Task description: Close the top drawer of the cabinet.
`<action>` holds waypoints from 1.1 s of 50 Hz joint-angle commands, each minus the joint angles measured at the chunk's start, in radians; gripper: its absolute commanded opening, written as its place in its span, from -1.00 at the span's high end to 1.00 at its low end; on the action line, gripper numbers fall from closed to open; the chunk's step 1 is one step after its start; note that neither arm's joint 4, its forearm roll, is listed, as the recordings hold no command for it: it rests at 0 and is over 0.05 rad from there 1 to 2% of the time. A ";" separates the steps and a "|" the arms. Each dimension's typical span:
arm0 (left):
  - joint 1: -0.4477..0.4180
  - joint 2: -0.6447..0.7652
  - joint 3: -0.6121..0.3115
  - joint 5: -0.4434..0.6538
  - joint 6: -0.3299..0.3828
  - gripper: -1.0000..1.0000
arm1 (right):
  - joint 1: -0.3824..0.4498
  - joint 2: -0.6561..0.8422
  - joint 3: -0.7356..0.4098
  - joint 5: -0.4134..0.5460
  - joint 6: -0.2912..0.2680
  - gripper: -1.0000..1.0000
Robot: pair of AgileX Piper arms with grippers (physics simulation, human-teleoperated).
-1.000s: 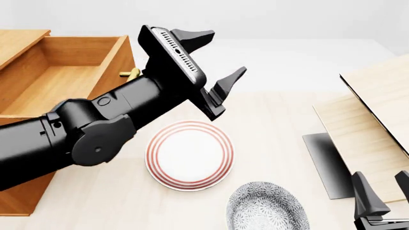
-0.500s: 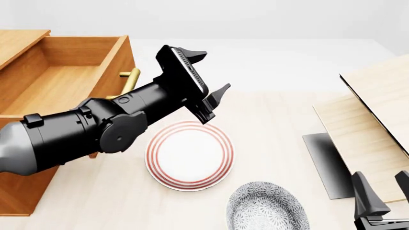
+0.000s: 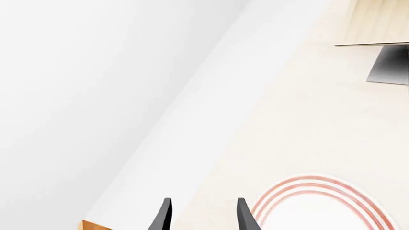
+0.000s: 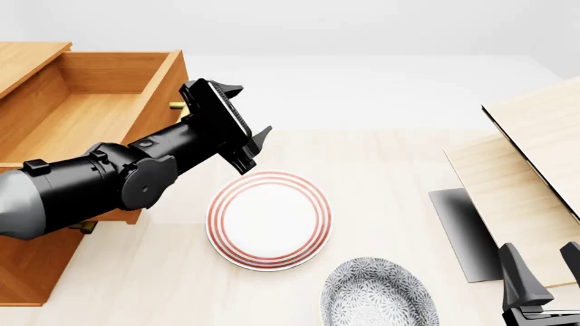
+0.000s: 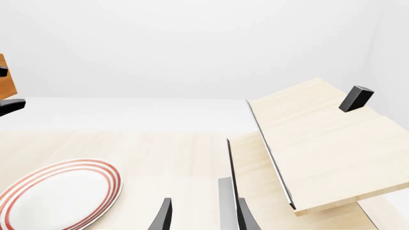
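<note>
The orange-brown cabinet [image 4: 27, 60] stands at the left of the front view. Its top drawer [image 4: 81, 115] is pulled out, its plain wood interior showing. Only a bit of the brass bar handle [image 4: 173, 105] shows on the drawer front; the rest is hidden behind my left gripper. My left gripper [image 4: 246, 111] is open and empty, right beside the drawer front at handle height; whether it touches is unclear. In the left wrist view the gripper [image 3: 203, 216] points past an orange corner [image 3: 89, 225]. My right gripper [image 4: 544, 257] is open and empty at the near right.
A red-ringed white plate [image 4: 268, 219] lies just right of the cabinet, with a grey patterned bowl [image 4: 379, 293] nearer. Pale wood panels [image 4: 530, 156] and a dark slab [image 4: 462, 231] are at the right. A brass bit of the lower drawer's handle [image 4: 86, 227] shows under my left arm.
My left gripper has moved left and down, from above the table beyond the plate to right beside the top drawer's front. The right arm has not moved.
</note>
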 commanded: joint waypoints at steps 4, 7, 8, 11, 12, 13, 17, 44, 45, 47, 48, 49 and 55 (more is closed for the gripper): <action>0.120 -0.013 0.070 -0.013 0.053 -1.00 | 0.000 0.000 0.000 0.000 0.000 -1.00; 0.142 -0.011 0.082 -0.020 0.059 -1.00 | 0.000 0.000 0.000 0.000 0.000 -1.00; 0.152 -0.007 0.087 -0.028 0.063 -1.00 | 0.000 0.000 0.000 0.000 0.000 -1.00; 0.164 -0.007 0.102 -0.040 0.066 -1.00 | 0.000 0.000 0.000 0.000 0.000 -1.00; 0.170 -0.008 0.104 -0.038 0.062 -1.00 | 0.000 0.000 0.000 0.000 0.000 -1.00; 0.171 -0.010 0.107 -0.039 0.063 -1.00 | 0.000 0.000 0.000 0.000 0.000 -1.00; 0.191 -0.014 0.128 -0.057 0.072 -1.00 | 0.000 0.000 0.000 0.000 0.000 -1.00; 0.366 -0.080 0.159 -0.059 0.079 -1.00 | 0.000 0.000 0.000 0.000 0.000 -1.00; 0.374 -0.083 0.159 -0.057 0.078 -1.00 | 0.000 0.000 0.000 0.000 0.000 -1.00; 0.375 -0.093 0.162 -0.048 0.078 -1.00 | 0.000 0.000 0.000 0.000 0.000 -1.00; 0.385 -0.096 0.161 -0.048 0.079 -1.00 | 0.000 0.000 0.000 0.000 0.000 -1.00; 0.389 -0.096 0.161 -0.049 0.082 -1.00 | 0.000 0.000 0.000 0.000 0.000 -1.00; 0.409 -0.110 0.169 -0.045 0.082 -1.00 | 0.000 0.000 0.000 0.000 0.000 -1.00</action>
